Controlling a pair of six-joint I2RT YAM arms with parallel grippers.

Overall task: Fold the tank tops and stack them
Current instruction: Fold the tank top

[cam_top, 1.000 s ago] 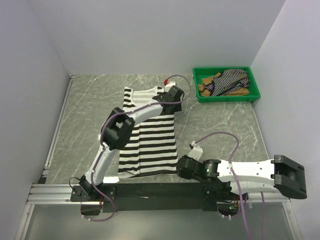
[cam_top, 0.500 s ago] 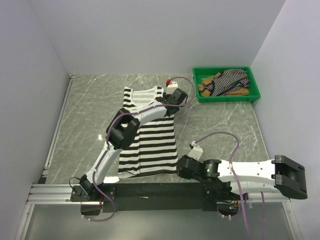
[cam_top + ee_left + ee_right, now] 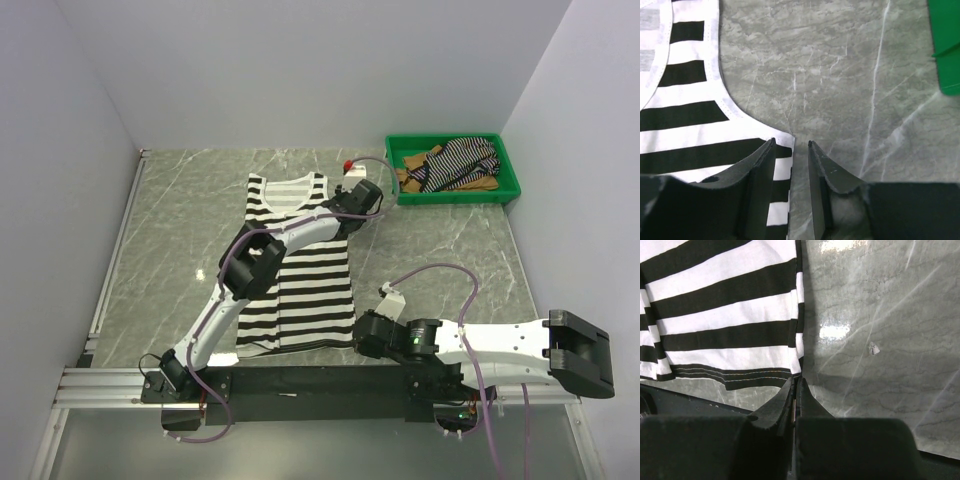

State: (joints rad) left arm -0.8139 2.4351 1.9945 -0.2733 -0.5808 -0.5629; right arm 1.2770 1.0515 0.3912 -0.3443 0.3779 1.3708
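The wide-striped tank top (image 3: 300,270) lies flat on the table, straps toward the far wall. My left gripper (image 3: 355,208) hangs over its right armhole edge. In the left wrist view its jaws (image 3: 791,145) stand partly open, astride the cloth's edge (image 3: 685,115) at the armpit corner. My right gripper (image 3: 358,335) sits at the bottom right hem corner. Seen from the right wrist, it (image 3: 796,381) is shut, with the corner of the striped cloth (image 3: 725,305) running into its tips. The thin-striped tank top (image 3: 462,158) and the tan one (image 3: 412,170) lie bunched in the tray.
A green plastic tray (image 3: 455,193) stands at the back right of the marbled table; its corner (image 3: 947,45) shows in the left wrist view. White walls close in the table on three sides. A black rail (image 3: 300,380) runs along the near edge.
My left gripper has moved right, from over the top's chest to its right armhole edge, and its jaws have narrowed. The right arm has not moved.
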